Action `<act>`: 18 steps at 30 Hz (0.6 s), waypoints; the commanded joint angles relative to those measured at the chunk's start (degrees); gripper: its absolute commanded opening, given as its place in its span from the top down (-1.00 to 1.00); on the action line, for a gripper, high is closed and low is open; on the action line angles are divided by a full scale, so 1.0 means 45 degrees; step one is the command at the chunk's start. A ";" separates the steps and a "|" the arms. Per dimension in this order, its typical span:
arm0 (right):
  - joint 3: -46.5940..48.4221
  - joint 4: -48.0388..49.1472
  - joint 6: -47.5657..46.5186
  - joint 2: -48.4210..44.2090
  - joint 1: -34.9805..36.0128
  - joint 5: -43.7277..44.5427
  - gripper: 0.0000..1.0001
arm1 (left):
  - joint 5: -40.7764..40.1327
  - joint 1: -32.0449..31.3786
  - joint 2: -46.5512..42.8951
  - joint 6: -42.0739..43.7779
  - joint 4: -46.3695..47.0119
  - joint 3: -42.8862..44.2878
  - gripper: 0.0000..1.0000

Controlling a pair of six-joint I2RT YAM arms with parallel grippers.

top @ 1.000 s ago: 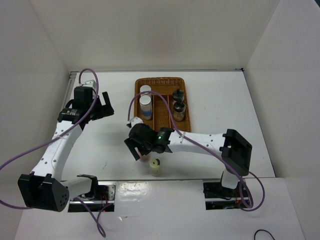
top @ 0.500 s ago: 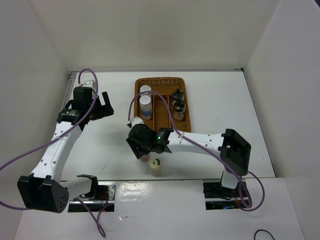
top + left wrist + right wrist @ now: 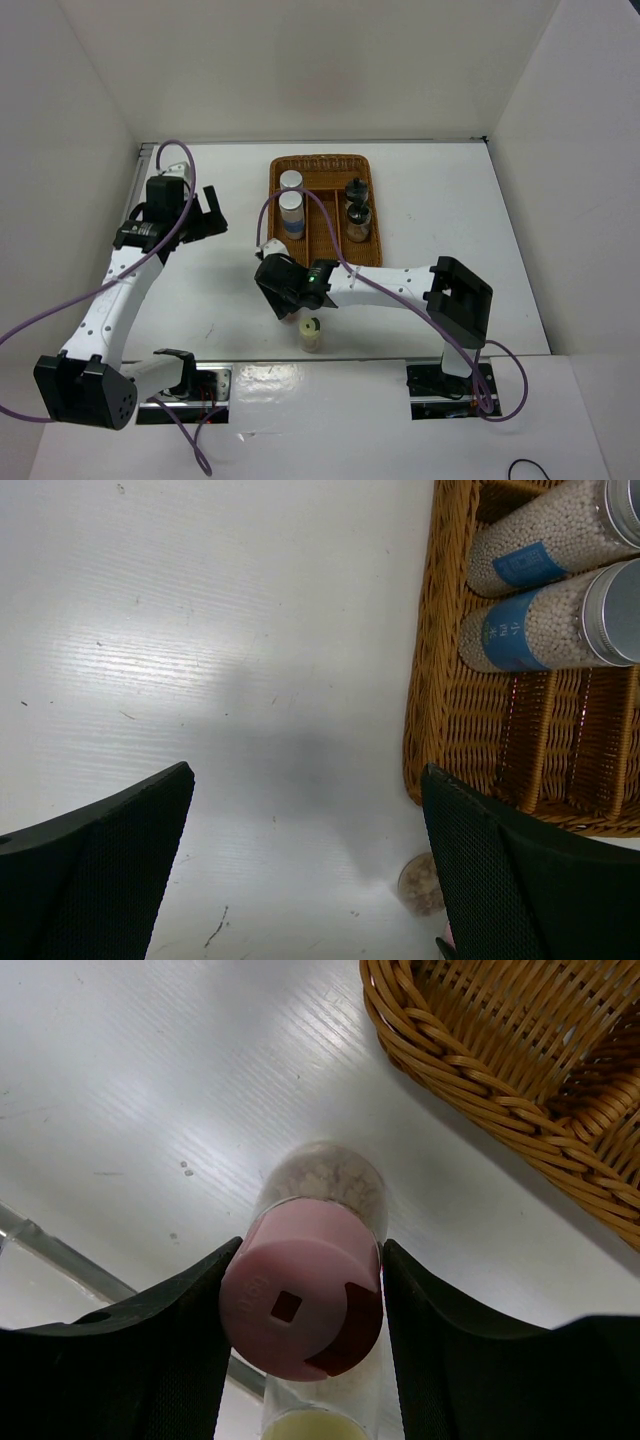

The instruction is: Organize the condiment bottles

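The pink-capped bottle stands on the table just in front of the wicker basket. My right gripper is shut on it, one finger on each side of the cap. From above the gripper hides most of this bottle. The yellow-capped bottle stands right behind it toward the near edge. Two silver-capped blue-label bottles stand in the basket's left compartment. Two black-topped bottles stand in its right compartment. My left gripper is open and empty over bare table left of the basket.
The brown wicker basket sits at the table's middle back. In the left wrist view its rim and the two silver-capped bottles lie at right, and the pink-capped bottle's base shows low. White walls enclose the table.
My right gripper has shifted slightly toward the near edge and settled around the pink-capped bottle; its elbow has swung left. The left arm has barely moved.
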 commanded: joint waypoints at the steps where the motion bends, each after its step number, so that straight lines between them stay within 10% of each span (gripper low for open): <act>1: 0.0006 -0.0396 0.0310 -0.0301 -0.0010 0.0533 0.11 | 0.0042 0.0190 -0.0292 0.0290 0.0371 -0.0145 -1.00; 18: 0.3190 -0.3503 0.0274 -0.3816 -0.1707 0.1354 0.29 | 0.0042 0.0192 -0.0408 0.0290 0.0605 -0.0379 -1.00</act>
